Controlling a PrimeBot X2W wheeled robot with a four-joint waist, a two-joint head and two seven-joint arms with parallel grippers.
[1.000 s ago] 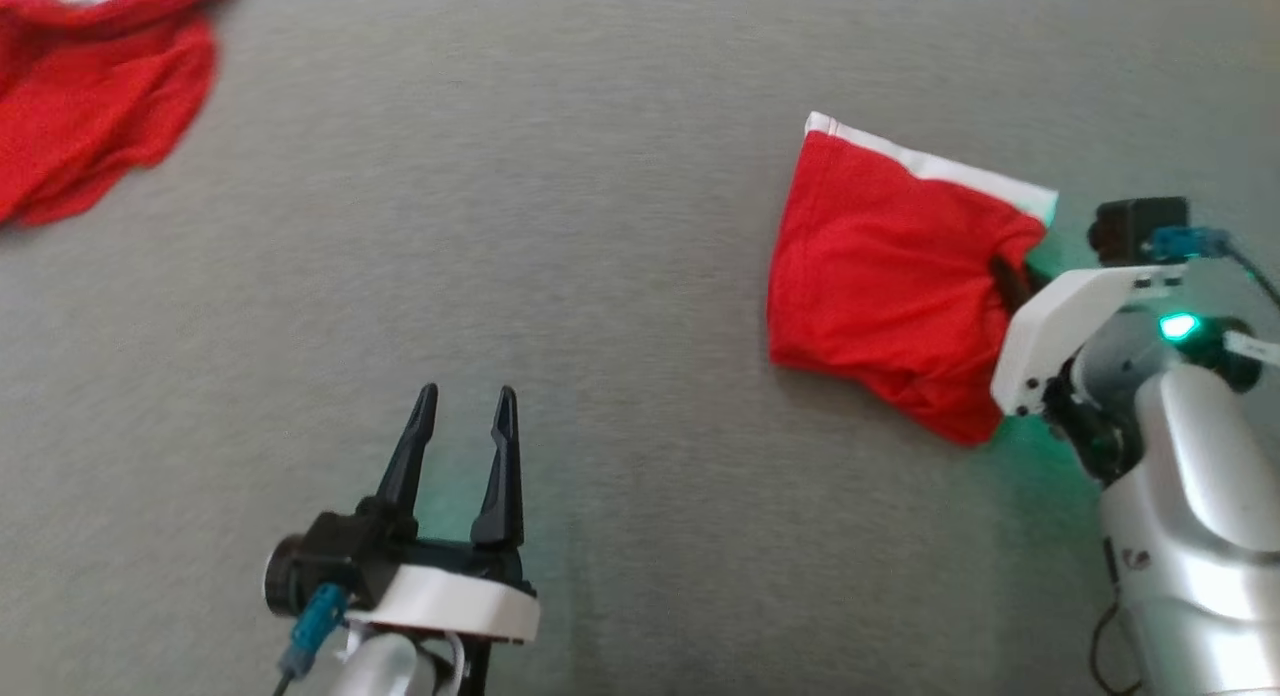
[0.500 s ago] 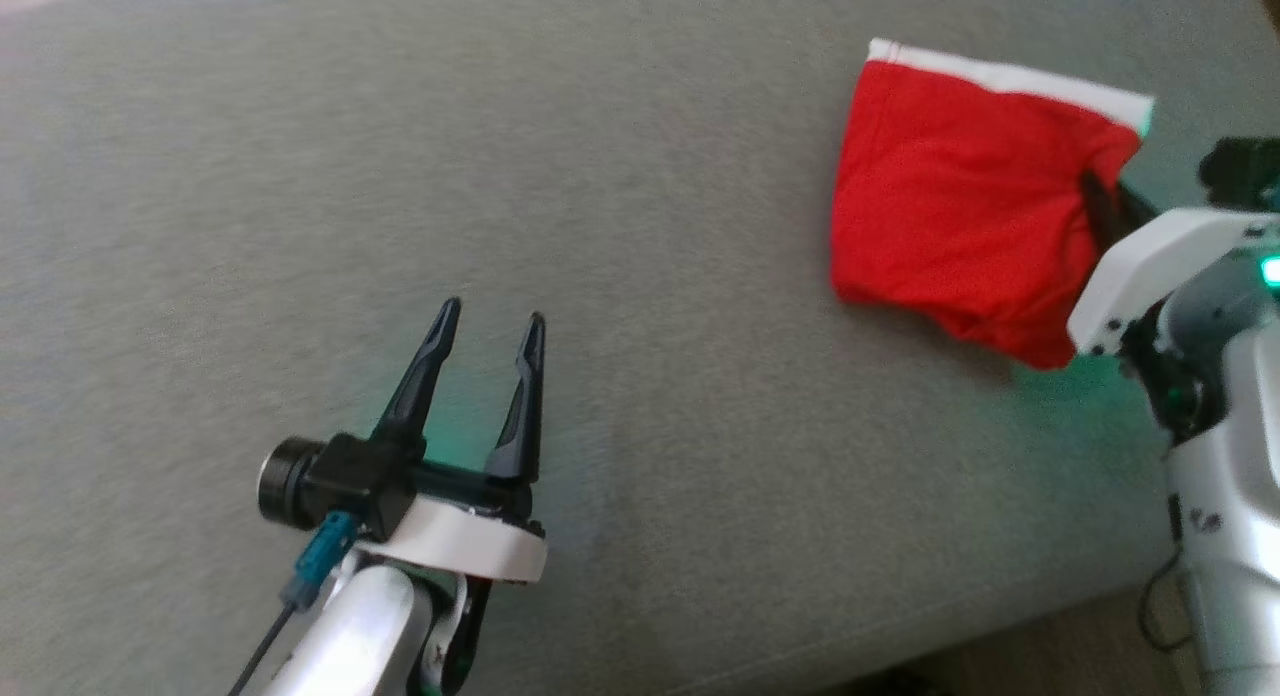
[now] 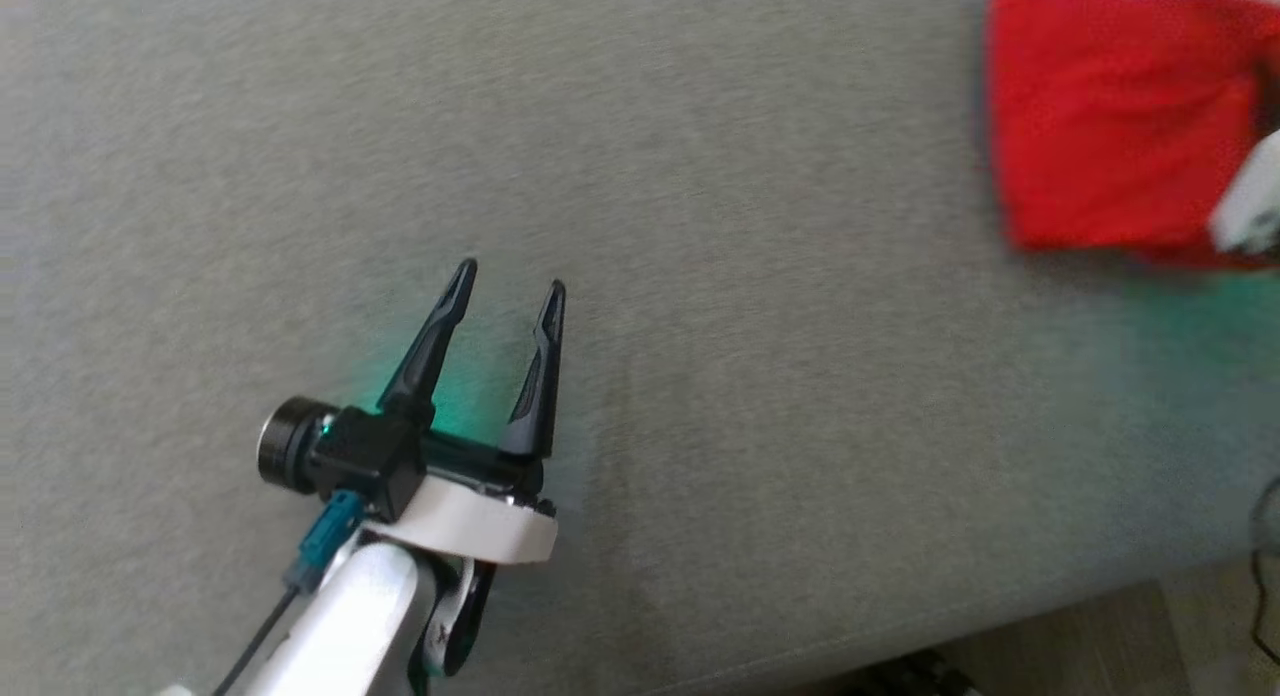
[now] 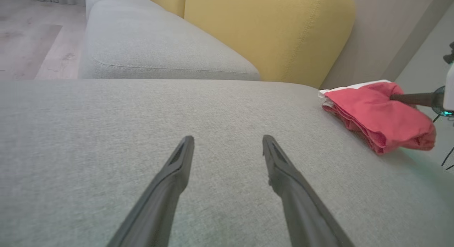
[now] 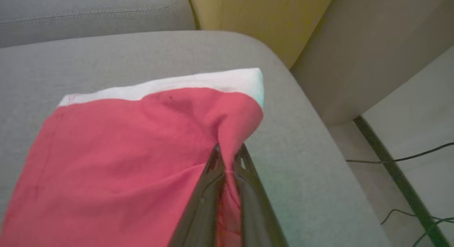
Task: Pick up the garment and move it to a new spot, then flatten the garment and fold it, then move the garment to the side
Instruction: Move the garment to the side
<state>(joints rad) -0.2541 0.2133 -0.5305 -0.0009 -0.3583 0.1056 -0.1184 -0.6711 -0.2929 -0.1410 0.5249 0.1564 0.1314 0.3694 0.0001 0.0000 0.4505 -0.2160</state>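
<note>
My right end effector (image 5: 228,150) pinches the folded garment (image 5: 117,151); I'd slide it low across the sofa (image 3: 750,426) so folds hold; left end effector (image 3: 510,276) open, idle

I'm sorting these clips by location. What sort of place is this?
Most likely a home living room: the red garment lies on a grey sofa seat, a yellow back cushion stands behind it, and a pale wooden floor runs beside the sofa.

This looks like a home living room: a grey fabric sofa (image 4: 159,44), mustard-yellow back cushions (image 4: 269,30) and a pale wood-plank floor (image 4: 25,37).
</note>
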